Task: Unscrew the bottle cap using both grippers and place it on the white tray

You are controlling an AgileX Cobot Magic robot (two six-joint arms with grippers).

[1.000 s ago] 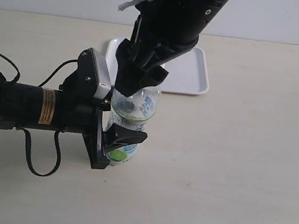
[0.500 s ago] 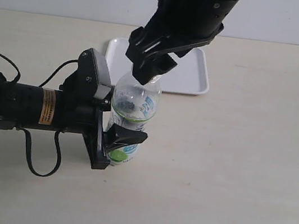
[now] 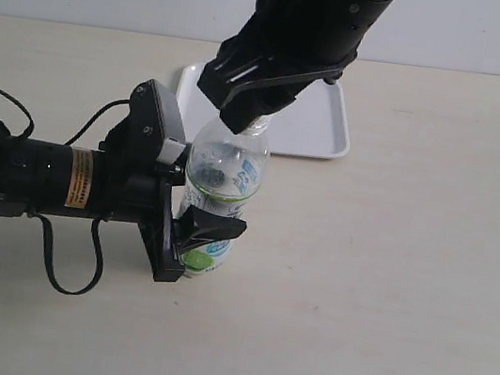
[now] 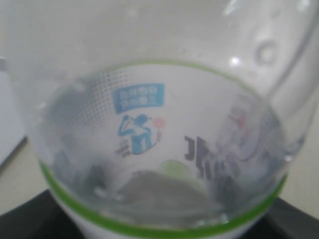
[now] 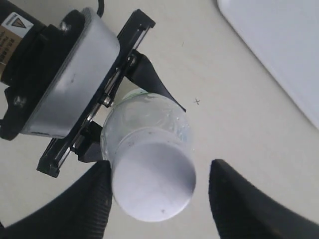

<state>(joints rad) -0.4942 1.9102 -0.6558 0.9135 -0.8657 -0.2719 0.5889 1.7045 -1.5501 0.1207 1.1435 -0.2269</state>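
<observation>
While my left gripper clamps the bottle, my right gripper straddles the bottle cap, jaws apart — next, I should close squarely, then twist.

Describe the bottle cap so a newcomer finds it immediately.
On the beige table, the left gripper holds a clear bottle upright. Its cap is the small white disc on top, under the right gripper; the nearby white tray is rectangular.

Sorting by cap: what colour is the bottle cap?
White; the bottle cap shows best in the right wrist view.
</observation>
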